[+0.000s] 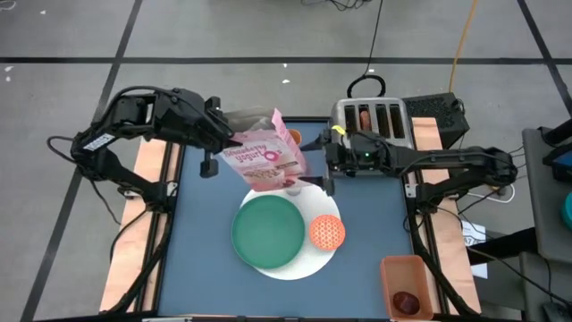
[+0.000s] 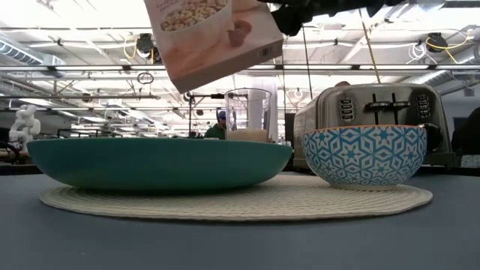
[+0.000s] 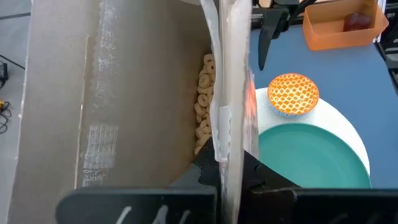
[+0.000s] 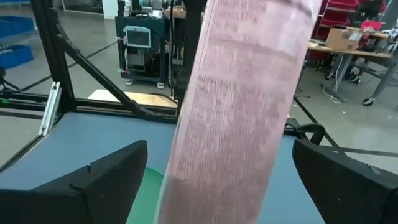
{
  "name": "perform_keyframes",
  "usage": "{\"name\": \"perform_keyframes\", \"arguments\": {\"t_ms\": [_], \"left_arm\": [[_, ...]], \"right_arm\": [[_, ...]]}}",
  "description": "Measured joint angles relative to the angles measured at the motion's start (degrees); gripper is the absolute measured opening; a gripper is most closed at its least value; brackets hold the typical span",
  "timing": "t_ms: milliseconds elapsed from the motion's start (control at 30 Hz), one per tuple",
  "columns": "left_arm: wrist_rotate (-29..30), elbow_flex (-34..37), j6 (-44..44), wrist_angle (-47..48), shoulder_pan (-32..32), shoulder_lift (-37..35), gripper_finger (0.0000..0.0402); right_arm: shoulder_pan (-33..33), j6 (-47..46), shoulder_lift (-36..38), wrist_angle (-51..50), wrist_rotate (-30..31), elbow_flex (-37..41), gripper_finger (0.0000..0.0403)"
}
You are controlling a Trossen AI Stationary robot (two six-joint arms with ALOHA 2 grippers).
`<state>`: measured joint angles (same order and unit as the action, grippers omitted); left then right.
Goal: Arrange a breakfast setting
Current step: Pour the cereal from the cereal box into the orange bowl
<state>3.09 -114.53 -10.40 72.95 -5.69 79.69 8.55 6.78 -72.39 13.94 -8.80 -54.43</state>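
Observation:
My left gripper (image 1: 223, 143) is shut on a pink cereal box (image 1: 264, 152), which is held in the air over the table's far middle. In the low view the box (image 2: 214, 37) hangs tilted above the green plate (image 2: 157, 161) and the glass (image 2: 247, 112). My right gripper (image 1: 313, 165) is open and level. Its fingers (image 4: 106, 180) stand on either side of the box's other end (image 4: 239, 112), apart from it. The plate (image 1: 268, 231) and the small orange patterned bowl (image 1: 326, 231) rest on the white round mat (image 1: 304, 264). My left gripper pinches the open top end of the box between its two fingers (image 3: 249, 174). It has one cardboard wall together with the edge of the clear inner bag (image 3: 221, 124). It comes from the table's left, slanting down. The box is lifted clear and tilted, with cereal showing inside.
A silver toaster (image 1: 371, 121) stands at the far right behind my right arm. An orange bin (image 1: 407, 286) at the near right holds a dark red fruit (image 1: 407, 301). Bare blue table lies at the near left.

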Motion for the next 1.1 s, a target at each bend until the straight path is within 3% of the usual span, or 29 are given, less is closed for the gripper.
{"name": "perform_keyframes", "arguments": {"t_ms": [200, 367, 700, 1100], "left_arm": [[0.0, 0.0, -0.6, -2.2, 0.0, 0.2, 0.0003], [0.0, 0.0, -1.1, -3.3, 0.0, 0.1, 0.0003], [0.0, 0.0, -0.9, -3.0, 0.0, 0.1, 0.0003], [0.0, 0.0, 0.0, -3.0, 0.0, 0.1, 0.0003]], "right_arm": [[0.5, 1.0, -2.6, 1.7, 0.0, 0.0, 0.0396], [-0.2, 9.8, -4.5, 2.1, -0.3, 0.0, 0.0396], [-0.6, 10.0, -6.3, 2.1, -0.4, 0.0, 0.0396], [-0.6, -2.9, -6.3, 2.8, -0.2, 0.0, 0.0396]]}}
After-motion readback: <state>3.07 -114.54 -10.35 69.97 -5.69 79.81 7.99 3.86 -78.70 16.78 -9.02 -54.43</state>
